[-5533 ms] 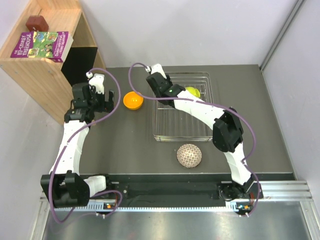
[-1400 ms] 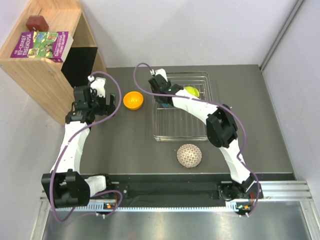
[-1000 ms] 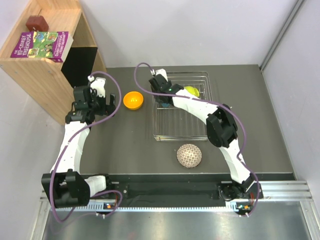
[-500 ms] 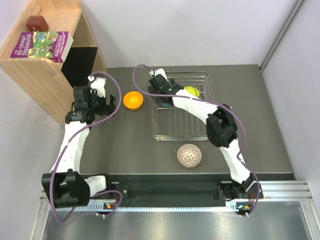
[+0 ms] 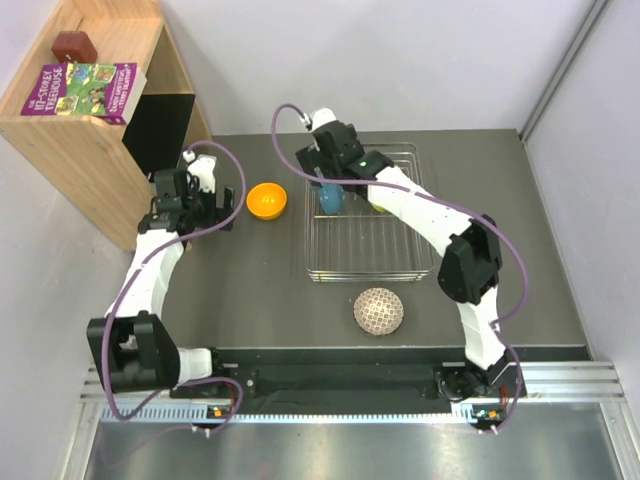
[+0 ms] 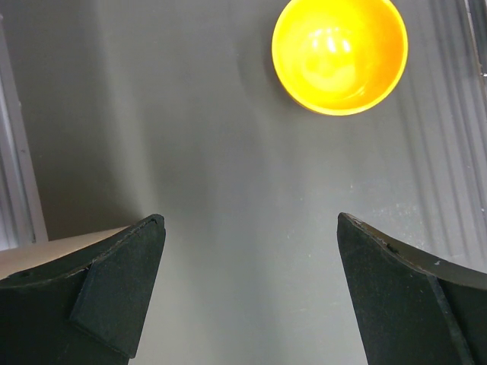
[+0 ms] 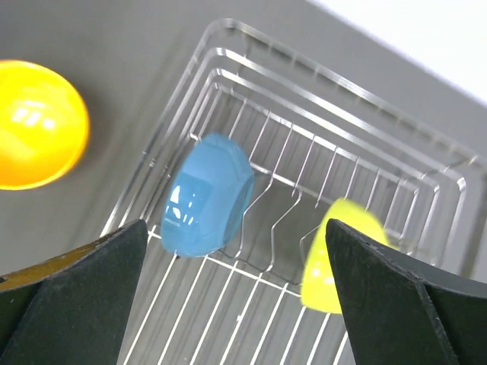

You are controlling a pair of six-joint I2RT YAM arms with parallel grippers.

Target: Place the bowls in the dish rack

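Observation:
The dish rack [image 5: 365, 255] is a silver wire basket at the table's back middle. A blue bowl [image 5: 330, 198] [image 7: 205, 196] stands on edge against the prongs in its far left corner. A yellow-green bowl [image 7: 342, 255] leans a few prongs to its right. My right gripper [image 5: 328, 172] [image 7: 236, 228] hangs open above the blue bowl, clear of it and holding nothing. An orange bowl [image 5: 266, 200] [image 6: 339, 55] sits upright on the table left of the rack. My left gripper [image 5: 208, 205] [image 6: 251, 220] is open and empty, left of the orange bowl. A white lattice bowl [image 5: 379, 311] lies upside down in front of the rack.
A wooden shelf unit [image 5: 100, 130] stands at the back left, close to my left arm, with a book [image 5: 85, 88] and a dark red object [image 5: 74, 45] on top. Walls close off the back and the right side.
My right gripper has opened, let go of the blue bowl and drawn up and back from it. The blue bowl now stands uncovered in the rack. My left arm shifted slightly.

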